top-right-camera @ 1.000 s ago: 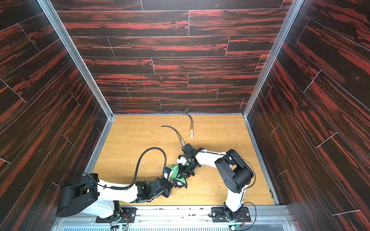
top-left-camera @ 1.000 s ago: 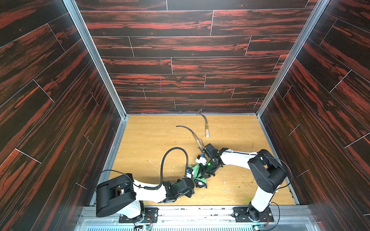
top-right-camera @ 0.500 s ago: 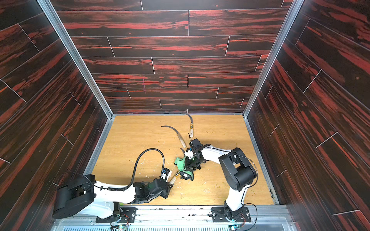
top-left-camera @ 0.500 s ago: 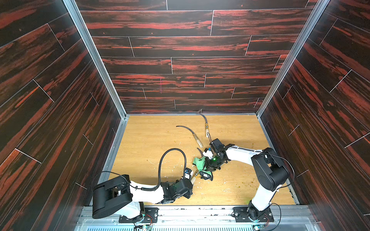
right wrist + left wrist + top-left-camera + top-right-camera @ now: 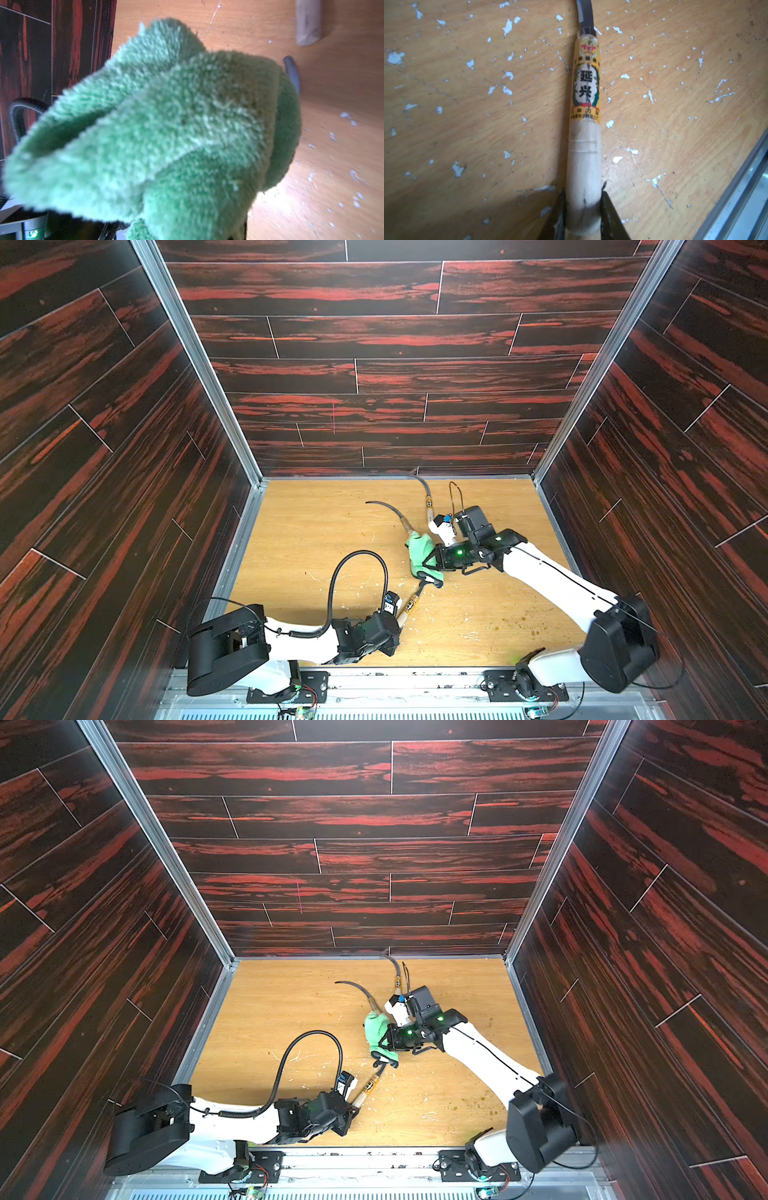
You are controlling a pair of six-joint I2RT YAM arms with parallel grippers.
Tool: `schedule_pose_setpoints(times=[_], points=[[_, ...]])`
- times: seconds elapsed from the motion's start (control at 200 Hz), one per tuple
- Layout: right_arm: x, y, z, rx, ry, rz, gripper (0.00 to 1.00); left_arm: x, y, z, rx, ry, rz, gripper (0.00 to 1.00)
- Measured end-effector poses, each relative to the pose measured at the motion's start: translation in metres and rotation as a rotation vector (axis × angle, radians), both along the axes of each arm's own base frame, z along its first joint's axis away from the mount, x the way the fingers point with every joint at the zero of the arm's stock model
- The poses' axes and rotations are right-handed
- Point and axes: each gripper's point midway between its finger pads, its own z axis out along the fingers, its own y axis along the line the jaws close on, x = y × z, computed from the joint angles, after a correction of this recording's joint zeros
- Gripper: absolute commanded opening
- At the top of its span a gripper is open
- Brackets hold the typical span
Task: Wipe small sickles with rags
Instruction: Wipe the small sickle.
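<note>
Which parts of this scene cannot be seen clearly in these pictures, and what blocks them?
- Dark curved blade of the pale-handled sickle in the left gripper: cut off by the left wrist view's edge; in both top views the fluffy green cloth covers much of it.
- Right gripper: the cloth fills the right wrist view and hides its fingertips.
- Loose wooden-handled sickle beside the cloth: both top views too small to tell whether its handle touches it.

The only writing that can be read is on the yellow label (image 5: 586,83) round the pale handle of the near sickle (image 5: 583,166). It bears two large black characters, 延兴, on a white oval, with a red emblem above them. The smaller rows of characters around them are too blurred to read.
</note>
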Motion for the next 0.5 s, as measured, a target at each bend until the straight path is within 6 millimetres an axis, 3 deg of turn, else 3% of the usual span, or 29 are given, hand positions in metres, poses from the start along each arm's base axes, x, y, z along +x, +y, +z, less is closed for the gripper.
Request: schedule_pose_setpoints(times=[0.175,0.501], points=[[0.002,-0.013,0.004,-0.021,-0.009,-0.039,0.00,-0.003,0.003,0.000,0.032,0.011,-0.005,0.31],[0.006,-0.031,0.016,-0.022,-0.041,-0.085,0.00,-0.006,0.009,0.002,0.115,0.046,-0.012,0.45]])
